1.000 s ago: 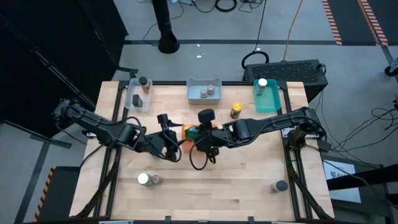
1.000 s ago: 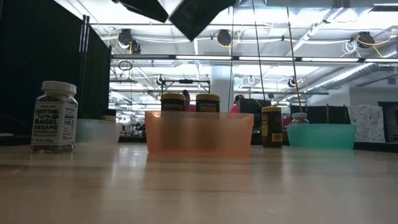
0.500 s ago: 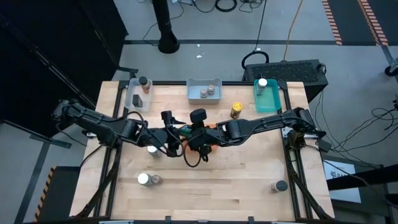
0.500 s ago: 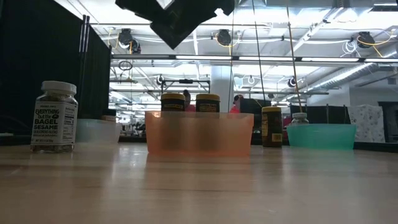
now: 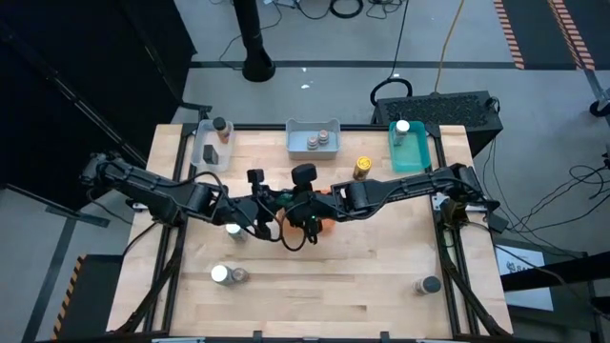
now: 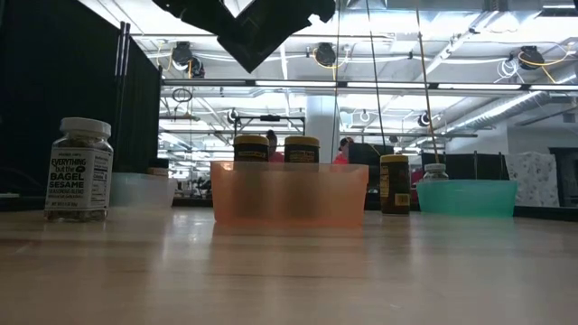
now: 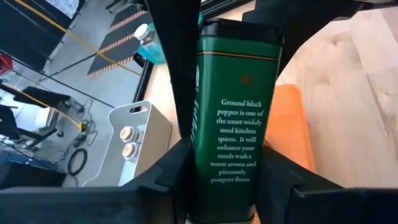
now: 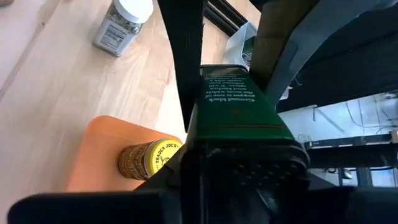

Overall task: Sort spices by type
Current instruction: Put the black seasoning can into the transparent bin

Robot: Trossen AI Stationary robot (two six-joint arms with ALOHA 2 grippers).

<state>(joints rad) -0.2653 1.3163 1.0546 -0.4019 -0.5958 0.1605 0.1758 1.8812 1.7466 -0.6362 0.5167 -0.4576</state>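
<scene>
Your left gripper [image 7: 217, 180] and right gripper [image 8: 239, 155] both pinched the same green pepper tin [image 7: 233, 118], each pair of fingers pressed against its sides, above the orange tray [image 8: 102, 146] at mid-table. In the high view the two grippers met there [image 5: 286, 205]. You could see two yellow-lidded jars [image 6: 251, 149] standing in that tray, one directly under the tin [image 8: 149, 158]. A white-lidded sesame jar [image 6: 79, 170] stood near the front edge on the left. Another yellow-lidded jar [image 5: 361, 169] stood beside the teal tray [image 5: 419, 157], which held one white-lidded jar [image 5: 402, 127]. The grey tray [image 5: 295, 145] held two jars [image 5: 318, 141].
</scene>
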